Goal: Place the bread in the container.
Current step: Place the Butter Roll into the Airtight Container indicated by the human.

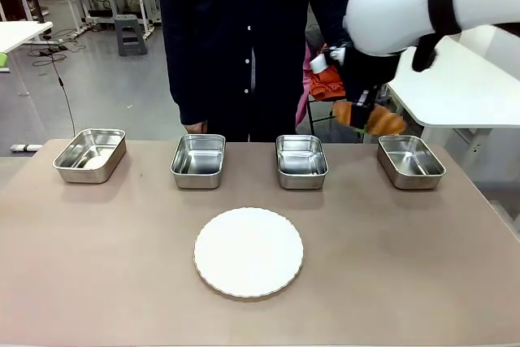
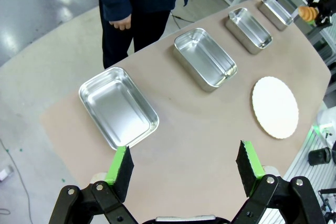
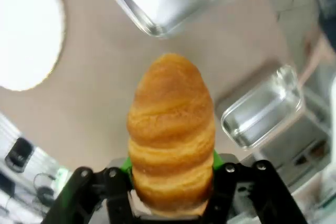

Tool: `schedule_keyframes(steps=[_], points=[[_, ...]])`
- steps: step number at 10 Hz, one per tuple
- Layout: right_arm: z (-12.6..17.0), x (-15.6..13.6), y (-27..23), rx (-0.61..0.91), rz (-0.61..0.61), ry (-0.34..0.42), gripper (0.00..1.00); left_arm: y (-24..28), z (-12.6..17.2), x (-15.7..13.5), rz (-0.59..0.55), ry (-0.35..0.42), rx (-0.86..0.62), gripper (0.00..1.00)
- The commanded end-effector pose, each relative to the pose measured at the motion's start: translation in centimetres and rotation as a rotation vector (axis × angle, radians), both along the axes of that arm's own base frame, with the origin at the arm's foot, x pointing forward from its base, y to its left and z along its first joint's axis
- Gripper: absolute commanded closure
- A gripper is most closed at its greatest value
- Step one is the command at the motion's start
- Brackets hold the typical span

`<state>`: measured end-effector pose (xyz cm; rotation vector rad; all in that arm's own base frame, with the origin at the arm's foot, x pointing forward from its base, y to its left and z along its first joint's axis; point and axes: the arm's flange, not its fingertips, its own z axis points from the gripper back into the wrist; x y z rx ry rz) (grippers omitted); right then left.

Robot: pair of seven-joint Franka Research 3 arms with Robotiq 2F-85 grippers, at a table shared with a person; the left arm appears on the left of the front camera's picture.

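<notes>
Four steel pans stand in one row on the surface (image 1: 97, 282), with one white plate (image 1: 249, 251) before them. The right fingers (image 1: 366, 116) are clenched on the one bread (image 1: 375, 119), raised just beside the container (image 1: 410, 161). The left fingers (image 2: 184, 167) stand released above the surface. The right fingers are mostly hidden behind the bread.

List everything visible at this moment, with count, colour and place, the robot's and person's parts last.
croissant: one, golden-brown, held in the air between the two rightmost pans
steel pans: four, shiny, in a row along the table's far side
plate: one, white, round, table centre, nothing on it
table: one, brown
right gripper: black, jaws shut on the croissant
left gripper: black with green pads, jaws open, above the table
person: one, dark buttoned top, standing at far side
</notes>
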<state>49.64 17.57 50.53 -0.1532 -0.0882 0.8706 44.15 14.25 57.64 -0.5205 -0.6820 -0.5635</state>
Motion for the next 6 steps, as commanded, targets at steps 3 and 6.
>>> schedule_keyframes(steps=[3,6], points=[[-1.0,2.8,-1.9,-0.141,-0.586,0.088,0.59,0.0,0.0,-0.1,-0.009,-0.01,-0.008,0.0],[-0.8,1.3,-2.7,-0.037,-0.336,0.029,0.59,0.0,0.0,-0.1,-0.009,-0.01,-0.008,0.0]])
